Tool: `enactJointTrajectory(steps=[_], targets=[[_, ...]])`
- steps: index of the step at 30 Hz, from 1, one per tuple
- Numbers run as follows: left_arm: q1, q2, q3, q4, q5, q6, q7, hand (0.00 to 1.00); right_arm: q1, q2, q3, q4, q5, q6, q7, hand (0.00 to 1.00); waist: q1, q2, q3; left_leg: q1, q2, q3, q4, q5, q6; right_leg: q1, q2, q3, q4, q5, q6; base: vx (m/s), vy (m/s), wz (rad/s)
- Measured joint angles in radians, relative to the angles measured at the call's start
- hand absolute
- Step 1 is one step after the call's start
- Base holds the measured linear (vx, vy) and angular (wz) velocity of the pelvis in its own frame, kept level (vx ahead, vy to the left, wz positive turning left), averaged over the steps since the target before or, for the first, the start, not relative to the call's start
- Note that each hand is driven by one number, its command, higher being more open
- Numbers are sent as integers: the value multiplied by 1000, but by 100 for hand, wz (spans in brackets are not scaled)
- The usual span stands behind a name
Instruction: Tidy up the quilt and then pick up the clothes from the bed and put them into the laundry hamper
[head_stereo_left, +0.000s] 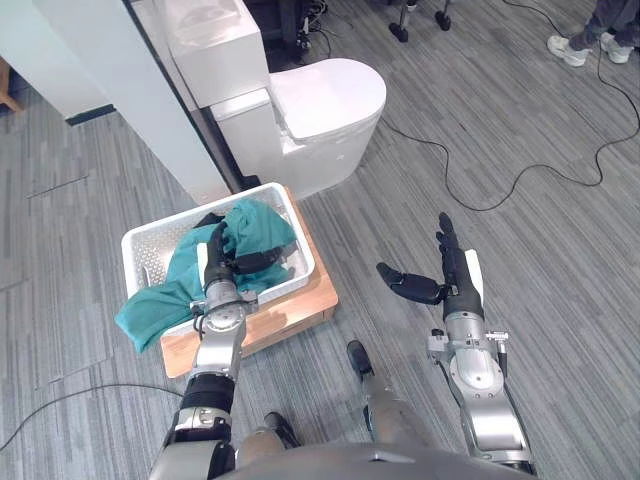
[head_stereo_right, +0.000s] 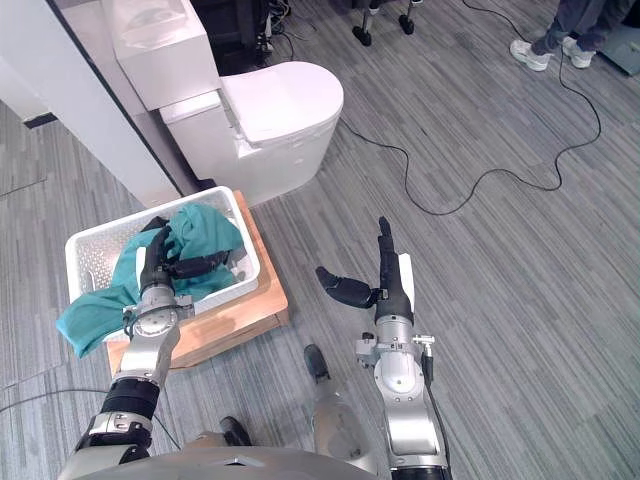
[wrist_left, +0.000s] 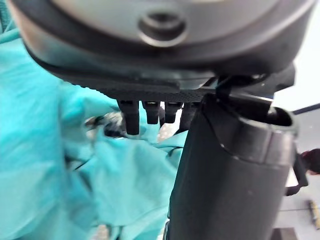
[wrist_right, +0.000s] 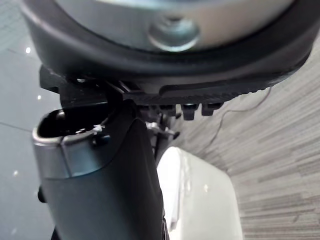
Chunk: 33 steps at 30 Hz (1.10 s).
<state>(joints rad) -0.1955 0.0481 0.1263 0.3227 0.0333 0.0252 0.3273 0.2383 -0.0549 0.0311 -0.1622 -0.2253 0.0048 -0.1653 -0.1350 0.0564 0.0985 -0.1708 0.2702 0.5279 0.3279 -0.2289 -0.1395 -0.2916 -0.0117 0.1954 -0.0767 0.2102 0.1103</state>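
Note:
A teal garment (head_stereo_left: 170, 290) lies heaped in the white laundry hamper (head_stereo_left: 140, 245), with one end hanging over its front left rim. My left hand (head_stereo_left: 216, 262) rests over the heap with straight fingers and the thumb spread to the side, open and holding nothing. In the left wrist view the teal cloth (wrist_left: 45, 150) lies just past the fingers (wrist_left: 131, 117). My right hand (head_stereo_left: 452, 270) hovers open above the grey floor, to the right of the hamper, fingers straight and thumb out.
The hamper sits on a low wooden platform (head_stereo_left: 290, 310). A white toilet (head_stereo_left: 320, 105) stands right behind it, beside a white partition wall (head_stereo_left: 130, 90). A person's shoes (head_stereo_left: 585, 45) show at the far right.

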Motion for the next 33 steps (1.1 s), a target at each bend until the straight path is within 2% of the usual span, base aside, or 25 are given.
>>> enactJointTrajectory(steps=[5,6,10,13,17,21,23,25,29,33], targets=[[41,9,21,-202,-74,-28,-2,100,65,21,-11,77,-4,-1,5,100,19,-2,1,46,1,-40,-8,0,0,77,-6,-60,0,-23,-28,-46,-66,33],[72,15,33,-290,-72,-35,-9,100,81,25,-14,129,-8,-1,11,100,24,-4,0,59,0,-54,-23,5,3,94,-6,-80,0,-30,-35,-28,-78,35],[135,54,68,-442,-71,-87,-22,100,101,36,-52,247,-44,3,30,100,48,-5,-2,84,-7,-91,-71,43,-12,125,-7,-126,0,-45,-47,-11,-76,35],[193,54,90,-477,-77,-135,-41,100,88,36,-91,337,-44,6,31,100,60,-8,-5,113,-16,-117,-115,72,-16,151,-9,-155,0,-49,-49,-7,-60,31],[270,53,83,-465,-112,-137,-102,100,55,34,-140,460,-45,9,36,100,77,-24,-25,129,-37,-137,-159,100,-14,161,-21,-173,-1,-52,-47,-33,-19,18],[348,42,61,-347,-159,-137,-149,100,38,29,-152,587,-44,16,43,100,79,-43,-47,153,-64,-155,-218,131,-8,175,-38,-190,-2,-57,-44,-58,2,19],[399,16,49,-235,-273,-134,-165,100,33,31,-152,630,-43,35,46,100,83,-45,-47,181,-71,-151,-246,143,-8,191,-40,-189,-2,-59,-44,-33,2,2],[446,-15,45,-128,-315,-106,-185,100,33,34,-152,669,-42,52,50,100,85,-48,-50,197,-71,-145,-255,145,-10,200,-38,-188,-2,-68,-43,-15,-1,0],[479,-56,40,224,-294,-22,-263,100,22,55,-156,746,-39,71,57,100,106,-52,-52,240,-70,-108,-300,164,-16,215,-36,-191,-2,-84,-48,-8,-10,-4],[441,-68,150,486,-212,-23,-294,100,-23,73,-159,845,-19,71,64,100,110,-55,-56,275,-70,-83,-347,184,-23,229,-33,-200,-7,-92,-50,9,-9,3]])
